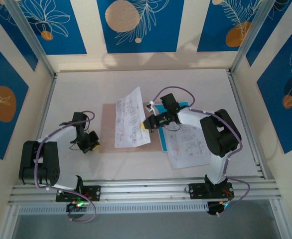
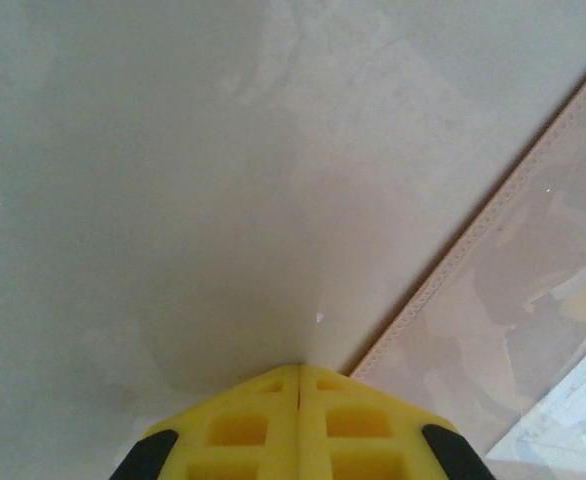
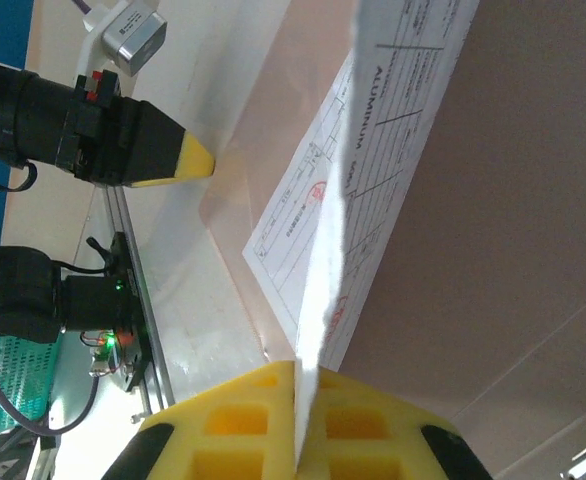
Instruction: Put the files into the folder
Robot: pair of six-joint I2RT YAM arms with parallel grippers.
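Top external view: right jaws at frame centre pinch the edge of a printed white sheet (image 1: 130, 117) raised over the pinkish-tan folder (image 1: 108, 124), left jaws shut on nothing just beside the folder's left edge on the table (image 1: 86, 89), more printed sheets (image 1: 188, 147) lying right of the folder.

ENCLOSURE AND WORK AREA

The surface (image 1: 86, 94) is a pale, matte off-white board. Cream walls (image 1: 91, 30) rise from its far, left and right edges. Each wall carries blue panels (image 1: 161, 30) printed with white leaf outlines and orange discs. Aluminium posts (image 1: 29, 35) stand at its far corners. A slotted aluminium rail (image 1: 146, 186) runs along its near edge. Lighting is even, with soft shadows.
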